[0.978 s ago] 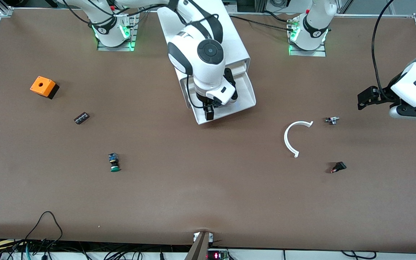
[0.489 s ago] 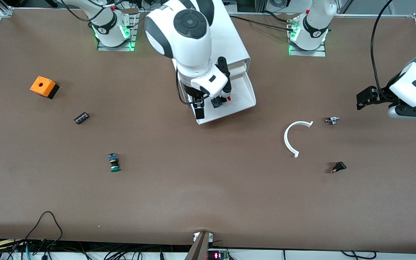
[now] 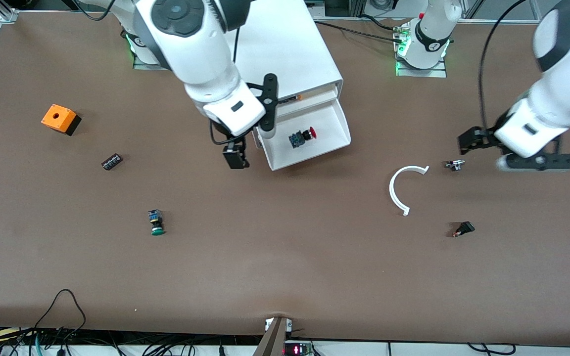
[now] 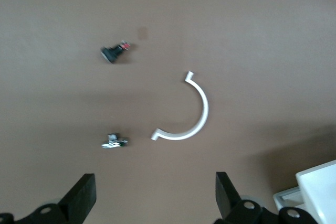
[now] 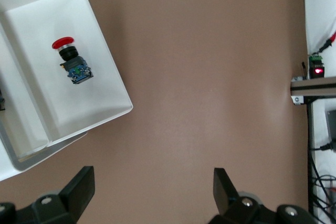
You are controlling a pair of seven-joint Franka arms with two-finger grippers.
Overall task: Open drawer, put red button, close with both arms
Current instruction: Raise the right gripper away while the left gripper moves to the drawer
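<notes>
The drawer [image 3: 340,129] stands pulled out of the white cabinet [image 3: 285,54]. The red button [image 3: 302,137] lies on its side on the drawer's floor, red cap toward the left arm's end. The right wrist view shows the same red button [image 5: 71,59] inside the drawer [image 5: 113,72]. My right gripper [image 3: 234,152] hangs open and empty over the bare table, beside the drawer's corner toward the right arm's end. Over the table close to a small metal part [image 3: 454,164], my left gripper [image 3: 472,140] is open with nothing in it. Both left fingers [image 4: 79,200] frame bare table.
A white arc [image 3: 403,190], the small metal part and a black part with a red tip [image 3: 463,229] lie toward the left arm's end. An orange box [image 3: 60,118], a small black strip [image 3: 112,161] and a green button [image 3: 156,222] lie toward the right arm's end.
My right gripper has drawn away from over the drawer toward the right arm's end, leaving the red button lying in the drawer. The left arm has swung in toward the table's middle.
</notes>
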